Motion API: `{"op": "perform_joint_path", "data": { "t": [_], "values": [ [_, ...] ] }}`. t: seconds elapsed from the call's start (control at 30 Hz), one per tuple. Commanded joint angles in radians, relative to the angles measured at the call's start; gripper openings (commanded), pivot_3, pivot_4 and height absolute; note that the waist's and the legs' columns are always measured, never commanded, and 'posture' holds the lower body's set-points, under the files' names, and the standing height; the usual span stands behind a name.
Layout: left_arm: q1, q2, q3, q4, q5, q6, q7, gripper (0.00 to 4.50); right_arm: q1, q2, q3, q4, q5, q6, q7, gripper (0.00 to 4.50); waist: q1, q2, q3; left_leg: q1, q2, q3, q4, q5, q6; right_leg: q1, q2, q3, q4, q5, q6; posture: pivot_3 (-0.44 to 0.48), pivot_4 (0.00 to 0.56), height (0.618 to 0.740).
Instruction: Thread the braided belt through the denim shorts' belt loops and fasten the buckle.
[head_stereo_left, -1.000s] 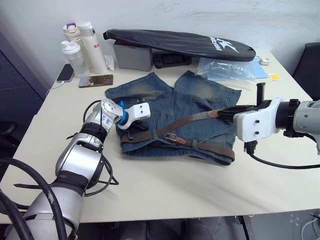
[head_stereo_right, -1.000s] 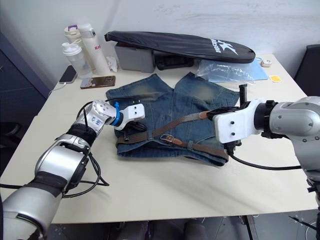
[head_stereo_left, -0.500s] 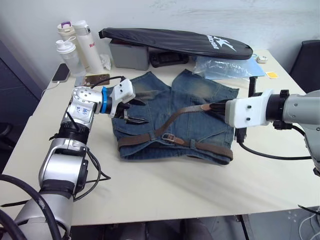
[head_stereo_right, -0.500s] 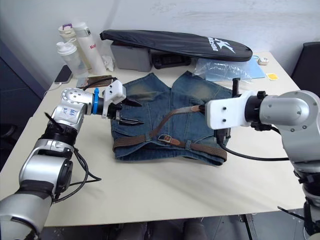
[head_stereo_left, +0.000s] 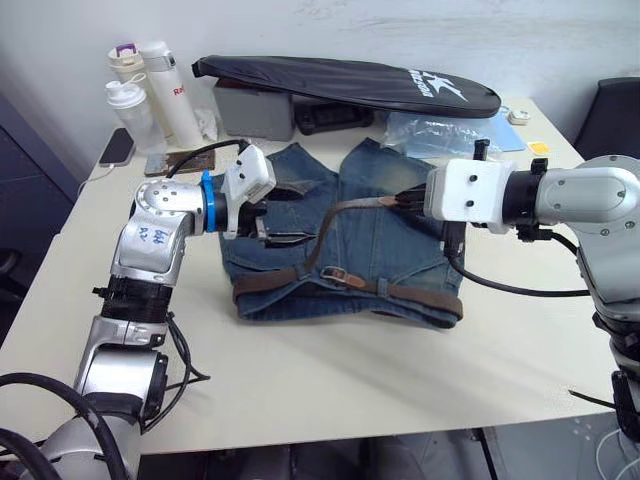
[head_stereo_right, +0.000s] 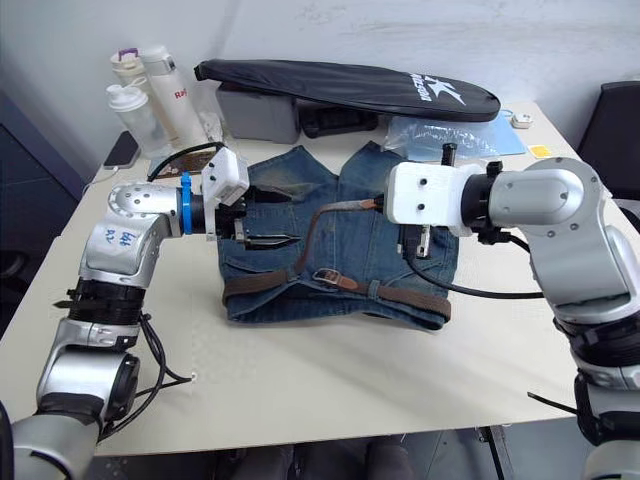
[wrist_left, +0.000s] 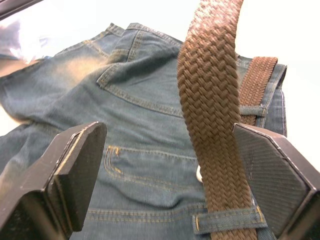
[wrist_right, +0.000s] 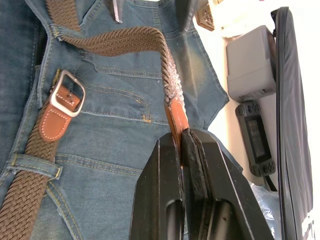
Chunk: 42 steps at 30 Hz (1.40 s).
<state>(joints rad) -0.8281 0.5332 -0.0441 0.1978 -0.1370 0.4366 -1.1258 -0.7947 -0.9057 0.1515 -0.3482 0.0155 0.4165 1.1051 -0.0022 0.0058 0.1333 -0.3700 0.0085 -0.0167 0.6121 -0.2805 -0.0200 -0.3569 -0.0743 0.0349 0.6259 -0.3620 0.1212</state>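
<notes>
On a pale counter (head_stereo_left: 330, 370), the right gripper (head_stereo_left: 405, 201) has drawn the free tip of the braided belt (head_stereo_left: 345, 283) further across the denim shorts (head_stereo_left: 385, 245), towards the middle, than it was 1 second ago; its fingers are clamped on the leather tip. The strap now rises in a steeper arc from the waistband. The left gripper (head_stereo_right: 268, 231), which a second ago lay low at the waistband's left end, has lifted clear and hovers over the left leg with its fingers spread apart, the raised strap passing between them without touching either.

The rest of the belt runs along the waistband, passing under the belt loops (wrist_left: 227, 218), and the buckle (wrist_right: 66, 94) lies near the middle of the waistband, unfastened. By this reading the threading is largely done and the tip is being brought round for the buckle; that fastening is not yet made.

Counted: 1 belt, 1 pair of shorts, 1 buckle. The left wrist view shows 2 loops over the strap. Behind the shorts lie 1 long black bag (head_stereo_left: 340, 82) and 3 bottles (head_stereo_left: 150, 85).
</notes>
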Motion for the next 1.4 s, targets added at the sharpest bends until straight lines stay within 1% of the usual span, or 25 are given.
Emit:
{"op": "perform_joint_path", "data": {
  "t": [0.03,0.1,0.27,0.37,0.47,0.73,0.87,0.97,1.07,1.1,1.13,1.23,1.4],
  "values": [
    [0.021,0.039,-0.004,-0.049,-0.017,-0.016,-0.008,4.45,-0.028,-0.019,-0.042,-0.003,0.002,-0.028,-0.012,0.00,0.000,0.000,0.000,0.000,0.000,0.000,0.000,0.000,0.000,0.000,0.000,0.000,0.000,0.000,0.000,0.000,0.150,0.740],
    [0.019,0.045,-0.009,-0.056,-0.028,-0.013,-0.012,4.45,-0.029,-0.023,-0.047,-0.002,0.006,-0.031,-0.009,0.00,0.001,0.000,0.000,0.000,0.000,0.000,0.000,0.000,0.000,0.000,0.000,0.000,0.000,0.000,0.000,0.000,0.150,0.740],
    [-0.007,0.018,-0.012,-0.086,-0.053,0.010,0.017,4.45,-0.024,-0.016,-0.029,-0.025,0.015,-0.010,-0.003,0.00,0.001,0.000,0.000,0.000,-0.001,0.000,0.000,0.000,0.000,0.000,-0.001,0.000,0.000,0.000,0.000,0.000,0.150,0.740],
    [-0.017,-0.024,-0.014,-0.136,-0.073,0.050,0.064,4.45,-0.017,0.000,-0.010,-0.051,0.007,0.058,-0.022,0.00,0.001,0.000,0.000,0.000,-0.001,0.000,0.000,0.000,0.000,0.000,-0.001,0.000,0.000,0.000,0.000,0.000,0.150,0.740],
    [-0.006,-0.041,-0.031,-0.188,-0.081,0.083,0.082,4.45,-0.012,-0.001,0.000,-0.067,0.000,0.097,-0.026,0.00,0.000,0.000,0.000,-0.001,-0.001,0.000,0.000,0.000,0.000,0.000,-0.001,0.000,0.000,0.000,0.000,0.000,0.150,0.740],
    [-0.002,-0.102,-0.049,-0.228,-0.100,0.133,0.166,4.45,-0.010,-0.001,0.022,-0.079,-0.005,0.130,-0.041,0.00,0.000,0.000,0.000,0.000,0.000,0.000,0.000,0.000,0.000,0.000,0.000,0.001,0.000,0.000,0.000,0.000,0.150,0.740],
    [-0.006,-0.137,-0.059,-0.232,-0.106,0.115,0.201,4.45,-0.014,0.006,0.032,-0.076,-0.003,0.142,-0.047,0.00,0.002,0.000,0.000,0.000,0.000,0.000,0.000,0.000,0.000,0.000,0.000,0.001,0.000,0.000,0.000,0.000,0.150,0.740],
    [-0.008,-0.139,-0.077,-0.221,-0.088,0.086,0.209,3.65,-0.016,0.014,0.035,-0.075,-0.001,0.152,-0.051,0.00,0.001,0.000,0.000,0.000,-0.001,0.000,0.000,0.000,0.000,0.000,0.000,0.001,0.000,0.000,0.000,0.000,0.150,0.740],
    [-0.005,-0.132,-0.086,-0.192,-0.077,0.034,0.210,2.28,-0.015,0.017,0.035,-0.081,0.001,0.167,-0.053,0.00,0.001,0.000,0.000,0.000,0.000,0.000,0.000,0.000,0.000,0.000,0.000,0.001,-0.001,0.000,0.000,0.000,0.150,0.740],
    [-0.003,-0.127,-0.092,-0.182,-0.072,0.016,0.207,1.67,-0.014,0.019,0.035,-0.084,0.002,0.175,-0.055,0.00,0.000,0.000,0.000,0.000,0.000,0.000,0.000,0.000,0.000,0.000,0.000,0.001,-0.001,0.000,0.000,0.000,0.150,0.740],
    [-0.001,-0.124,-0.098,-0.173,-0.067,0.003,0.205,1.32,-0.012,0.020,0.033,-0.088,0.005,0.183,-0.057,0.00,0.001,0.000,0.000,0.000,0.000,0.000,0.000,0.000,0.000,0.000,0.000,0.001,-0.001,0.000,0.000,0.000,0.150,0.740],
    [-0.003,-0.124,-0.107,-0.146,-0.053,-0.037,0.207,0.05,0.000,0.019,0.020,-0.114,0.028,0.226,-0.052,0.00,0.001,0.000,0.000,0.000,0.000,0.000,0.000,0.000,0.000,0.000,0.001,0.001,-0.002,0.000,0.000,0.000,0.150,0.740],
    [-0.001,-0.123,-0.108,-0.121,-0.055,-0.064,0.205,0.02,0.024,0.008,-0.005,-0.159,0.063,0.286,-0.052,0.00,0.002,0.000,0.000,0.000,0.000,0.000,0.000,0.000,0.000,0.000,0.000,0.001,-0.002,0.000,0.000,0.000,0.150,0.740]
  ]
}}
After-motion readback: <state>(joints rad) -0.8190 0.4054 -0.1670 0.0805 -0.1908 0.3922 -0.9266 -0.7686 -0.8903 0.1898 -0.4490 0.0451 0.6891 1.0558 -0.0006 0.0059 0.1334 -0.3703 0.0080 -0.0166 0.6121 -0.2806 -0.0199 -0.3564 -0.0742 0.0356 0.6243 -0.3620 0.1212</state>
